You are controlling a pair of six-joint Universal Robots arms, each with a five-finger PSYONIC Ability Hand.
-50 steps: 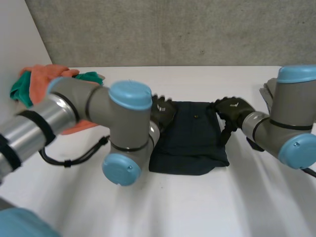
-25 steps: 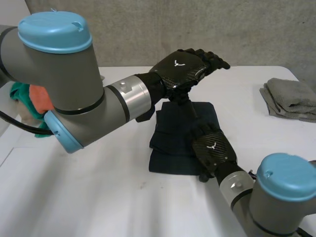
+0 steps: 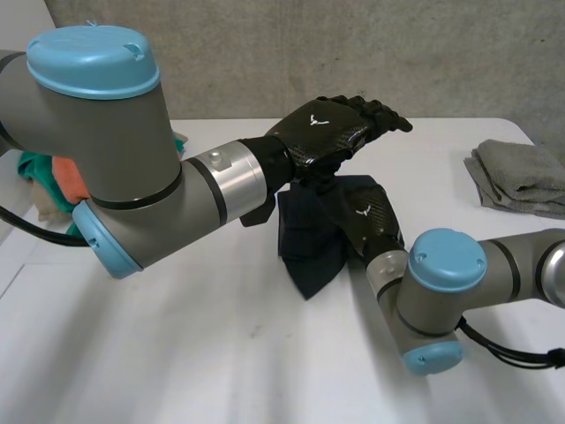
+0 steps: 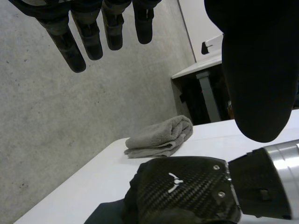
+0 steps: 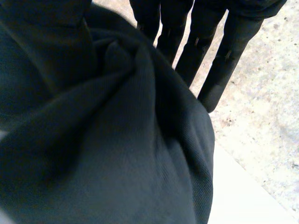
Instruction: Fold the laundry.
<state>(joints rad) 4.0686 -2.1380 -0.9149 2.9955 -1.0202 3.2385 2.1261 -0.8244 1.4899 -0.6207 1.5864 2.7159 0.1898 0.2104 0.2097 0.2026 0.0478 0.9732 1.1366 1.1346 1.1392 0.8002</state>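
A dark navy cloth (image 3: 305, 252) is bunched up at the table's middle, one corner hanging down to the white table (image 3: 177, 353). My right hand (image 3: 371, 225) is on the cloth's right side, shut on it. In the right wrist view the cloth (image 5: 93, 163) is gathered between the thumb and the straight fingers (image 5: 219, 60). My left hand (image 3: 335, 128) hovers open just above and behind the cloth, touching nothing. In the left wrist view its fingers (image 4: 88, 32) are straight, with the right hand (image 4: 182, 193) below them.
A folded grey towel (image 3: 521, 177) lies at the table's far right, also seen as the grey towel (image 4: 161, 137) beyond the right hand. A heap of orange and green cloths (image 3: 53, 172) sits at the far left behind my left arm.
The right hand has closed on the cloth's right side. The cloth, flat before, is now bunched and partly lifted. The left hand has moved up and sideways.
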